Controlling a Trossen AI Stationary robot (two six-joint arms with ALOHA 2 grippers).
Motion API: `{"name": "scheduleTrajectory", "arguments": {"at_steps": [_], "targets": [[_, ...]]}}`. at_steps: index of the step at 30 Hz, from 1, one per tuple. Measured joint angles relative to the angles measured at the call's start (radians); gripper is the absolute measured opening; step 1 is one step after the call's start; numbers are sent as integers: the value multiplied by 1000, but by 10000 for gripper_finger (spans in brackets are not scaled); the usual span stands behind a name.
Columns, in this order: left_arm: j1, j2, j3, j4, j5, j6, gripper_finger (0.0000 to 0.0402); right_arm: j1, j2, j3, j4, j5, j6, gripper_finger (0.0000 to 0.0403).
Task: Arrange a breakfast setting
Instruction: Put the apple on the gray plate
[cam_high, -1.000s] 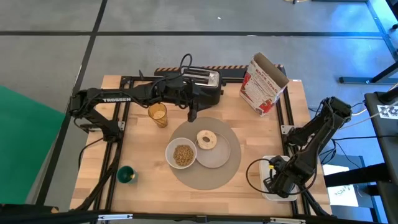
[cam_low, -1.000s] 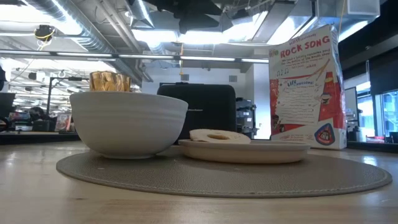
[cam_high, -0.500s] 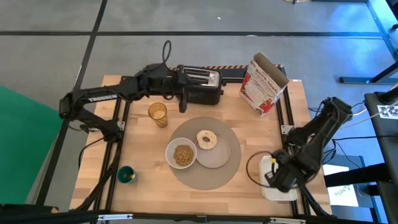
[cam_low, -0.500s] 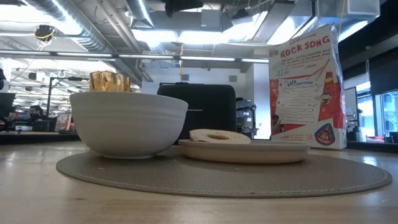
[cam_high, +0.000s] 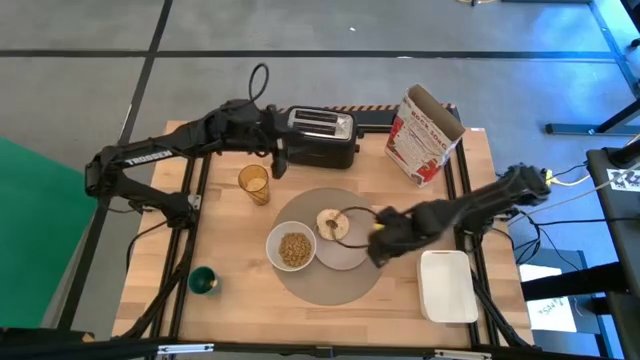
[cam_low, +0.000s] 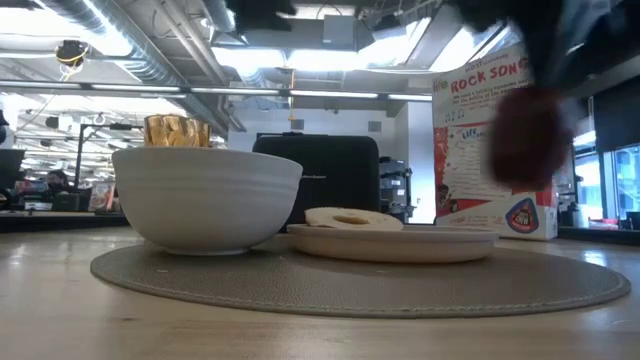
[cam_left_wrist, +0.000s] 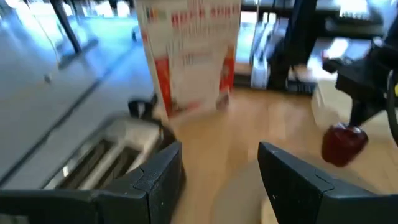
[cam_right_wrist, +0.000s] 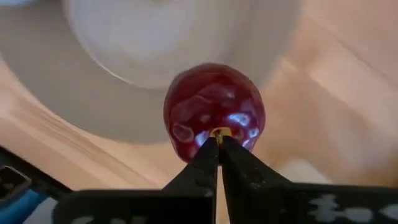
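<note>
A round grey placemat lies mid-table. On it stand a white bowl of cereal and a white plate bearing a bagel. An amber tumbler stands on the wood to the mat's far left. My right gripper hovers over the mat's right edge, shut on a red apple, which also shows in the left wrist view. My left gripper is open and holds nothing, raised beside the toaster. My right gripper pinches the apple's stem between its two fingertips. The fingers come from above and point down. The apple hangs below them, upright and lifted clear, over the edge of the plate and mat.
A black toaster and a red-and-white cereal box stand along the far edge. A white rectangular tray lies at the near right. A small green cup stands at the near left.
My right gripper has swung from the white tray toward the table's left and a little up, carrying the apple over the placemat's right edge. My left gripper has drawn back from the placemat toward the far left, rising past the toaster.
</note>
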Motion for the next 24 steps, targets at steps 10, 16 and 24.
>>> {"name": "scheduleTrajectory", "arguments": {"at_steps": [10, 16, 24], "targets": [[8, -43, 1, -383, -231, 0, 206, -159, 123, 0, 105, -11, -229, 0], [72, -31, 0, -500, -273, 1, 206, -177, 155, 1, 172, -26, -259, 0], [199, -22, 0, -501, -194, 8, 206, -176, 175, 0, 192, -34, -262, 23]]}}
